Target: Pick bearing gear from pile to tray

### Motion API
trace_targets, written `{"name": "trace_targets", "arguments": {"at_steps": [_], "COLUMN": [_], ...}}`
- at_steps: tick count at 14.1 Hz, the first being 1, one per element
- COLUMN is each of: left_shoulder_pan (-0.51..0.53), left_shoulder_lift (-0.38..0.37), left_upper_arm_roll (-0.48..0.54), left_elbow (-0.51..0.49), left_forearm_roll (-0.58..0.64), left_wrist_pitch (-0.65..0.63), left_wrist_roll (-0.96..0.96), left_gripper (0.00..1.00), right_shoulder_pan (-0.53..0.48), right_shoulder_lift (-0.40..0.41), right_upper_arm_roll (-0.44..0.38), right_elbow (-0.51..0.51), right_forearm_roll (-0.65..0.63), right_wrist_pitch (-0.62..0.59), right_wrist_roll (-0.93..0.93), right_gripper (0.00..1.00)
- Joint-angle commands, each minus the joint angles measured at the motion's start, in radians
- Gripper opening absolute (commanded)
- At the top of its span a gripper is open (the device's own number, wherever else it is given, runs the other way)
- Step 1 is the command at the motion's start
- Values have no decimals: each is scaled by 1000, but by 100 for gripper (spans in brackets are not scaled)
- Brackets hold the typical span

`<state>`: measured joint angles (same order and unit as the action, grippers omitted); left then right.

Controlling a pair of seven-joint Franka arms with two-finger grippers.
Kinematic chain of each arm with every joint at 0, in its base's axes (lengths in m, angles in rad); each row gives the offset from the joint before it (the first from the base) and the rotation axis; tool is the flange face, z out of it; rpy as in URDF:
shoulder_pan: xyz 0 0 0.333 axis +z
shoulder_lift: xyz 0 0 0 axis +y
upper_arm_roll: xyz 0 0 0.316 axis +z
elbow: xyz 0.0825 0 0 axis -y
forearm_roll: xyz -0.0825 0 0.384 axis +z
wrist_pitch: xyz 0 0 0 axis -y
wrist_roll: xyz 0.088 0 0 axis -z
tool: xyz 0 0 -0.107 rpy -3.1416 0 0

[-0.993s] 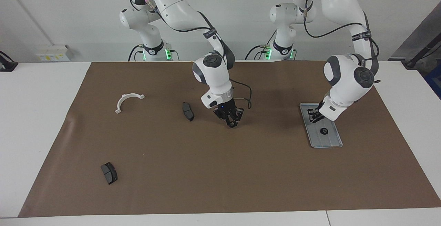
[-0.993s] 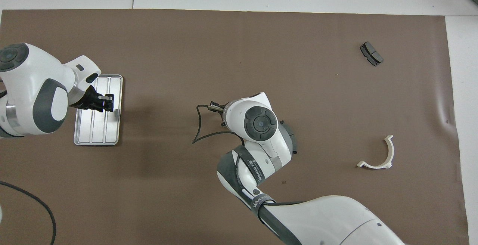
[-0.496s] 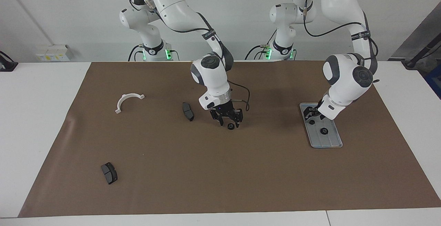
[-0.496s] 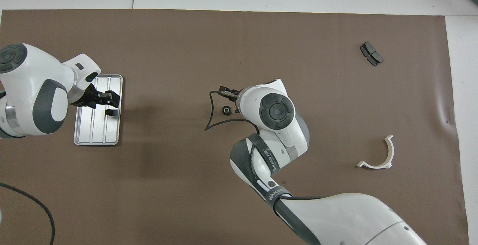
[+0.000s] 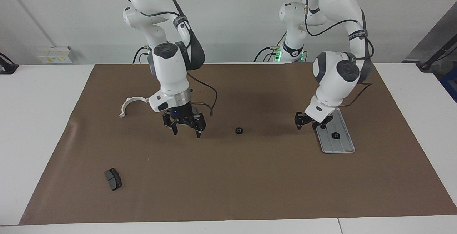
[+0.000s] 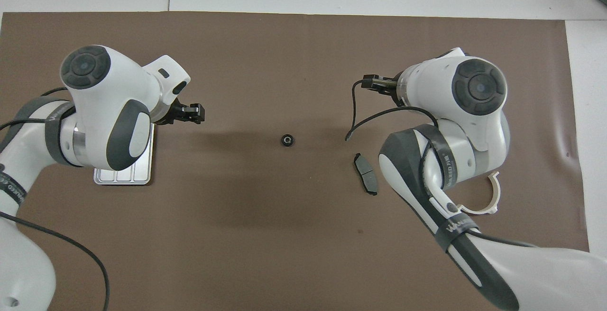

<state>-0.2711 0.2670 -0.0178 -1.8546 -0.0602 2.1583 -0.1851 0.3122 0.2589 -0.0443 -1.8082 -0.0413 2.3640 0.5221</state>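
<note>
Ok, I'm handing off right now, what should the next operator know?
Right gripper: open, empty, over the mat between the white bracket and the loose gear.
Left gripper: over the mat beside the tray.
Done: at least one tray gear is in place.
Left: the loose gear lies mid-mat, ungripped; it likely goes next. Brake pad is not part of the job.

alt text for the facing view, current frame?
A small black gear lies alone on the brown mat mid-table, between the two raised grippers. The open right gripper hangs over the mat near a white curved bracket; the left gripper hangs at the edge of the silver tray, which holds another gear. A dark brake pad lies farthest from the robots.
</note>
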Motion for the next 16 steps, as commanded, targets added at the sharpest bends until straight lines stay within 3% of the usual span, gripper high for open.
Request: {"name": "trace_targets", "arguments": {"at_steps": [1,4,9,14,16], "left_shoulder_pan": [-94,-177,-263,-310,-324], "left_shoulder_lift": [47,110,205,215,215], "left_upper_arm_roll": [15,15,15,15,15], "left_elbow": [52,106,176,178,167], "left_forearm_roll": [-6,-7,-10,-6,-6], "left_wrist_pitch": [47,84,138,140,140], "left_wrist_roll": [-100,-142,-181,-214,-215], "left_gripper": [68,68,68,65,65], "right_shoulder_pan": [-91,-168,-251,-317,-308], "right_shoulder_lift": [-61,-127,-236,-277,-309], "right_upper_arm_roll": [15,15,14,15,12], "right_elbow": [-11,-7,62,205,150], "right_forearm_roll": [-17,-17,-3,1,0], "right_wrist_pitch": [-61,-130,-403,-698,-710], "right_wrist_roll": [-131,-221,-335,-393,-413], "right_gripper": [100,100,100,100,100]}}
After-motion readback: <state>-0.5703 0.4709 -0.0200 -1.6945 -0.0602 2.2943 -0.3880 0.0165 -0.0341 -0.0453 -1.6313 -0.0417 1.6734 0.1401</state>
